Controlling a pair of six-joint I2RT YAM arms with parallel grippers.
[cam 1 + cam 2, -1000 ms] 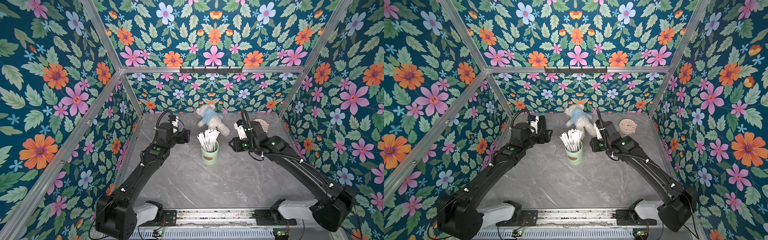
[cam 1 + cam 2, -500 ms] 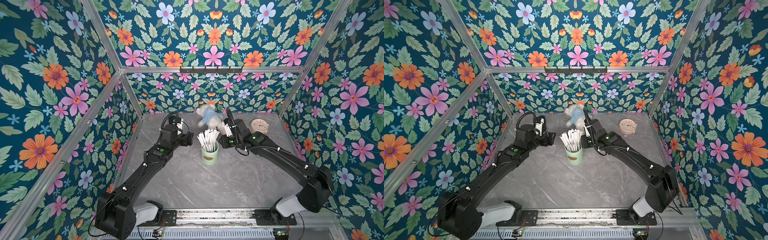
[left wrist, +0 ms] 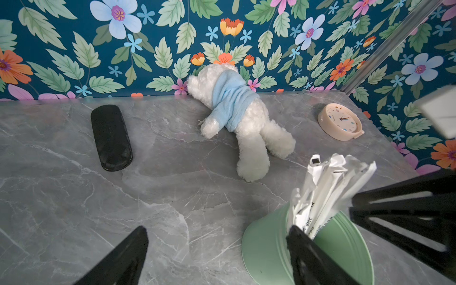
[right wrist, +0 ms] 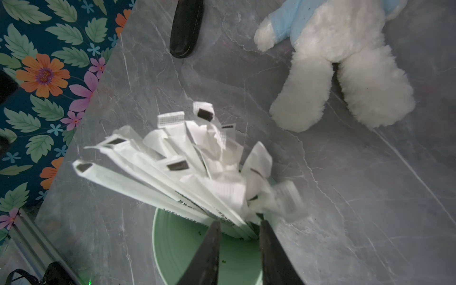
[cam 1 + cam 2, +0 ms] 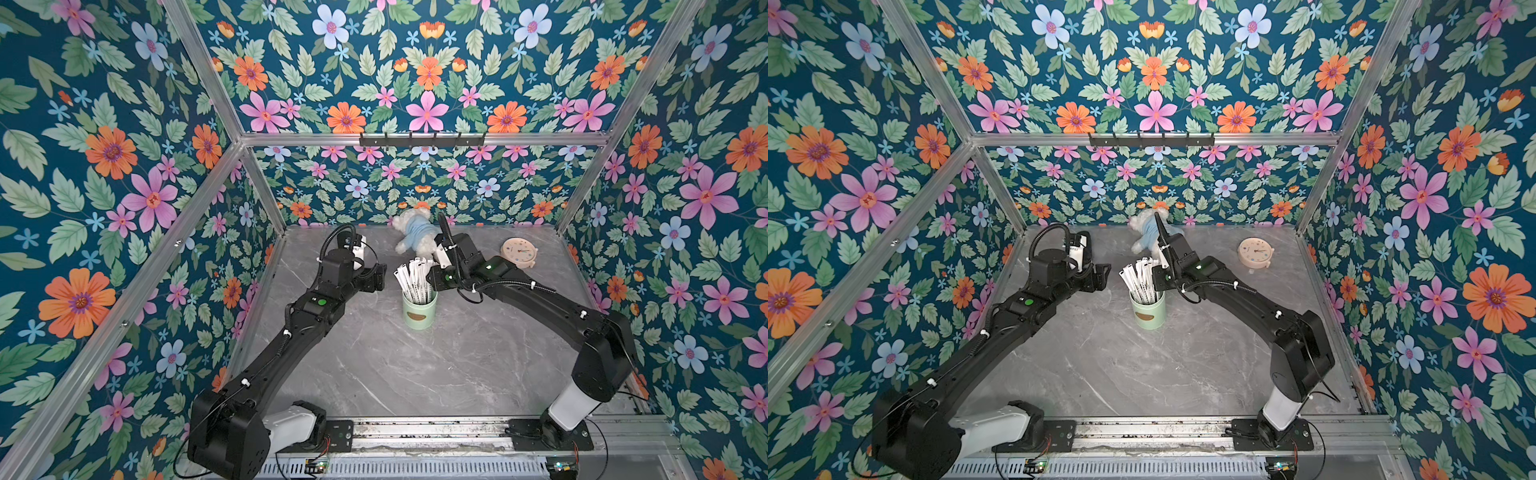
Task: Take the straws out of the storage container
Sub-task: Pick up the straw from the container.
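Here's the storage container (image 5: 419, 309), the mint-green cup with the brown oval on its side, standing upright in the middle of the grey marble table (image 5: 415, 374), right between the two arms in both top views. The straws (image 5: 411, 278) are all inside it, a white paper-wrapped bundle fanning up past the rim and leaning toward the left arm's side. The right gripper (image 4: 239, 223) is still above the rim, and in its wrist view the jaws are part open, with the inside of the cup showing in the gap between the two black fingers: no pinch on the straws yet, beside their upper part. One wrapper end beside those fingers is blurred. Over to the left gripper (image 3: 217, 232): jaws spread wide and holding nothing, one finger just in front of the cup's wall in its wrist view, though I cannot tell if it touches. Behind the cup, near the back wall, a white plush bear in a blue sweater (image 5: 413, 235) lies face down, a round pinkish clock (image 5: 518, 252) sits off to the right arm's side, and a black case (image 3: 111, 137) lies flat, well apart from the cup.
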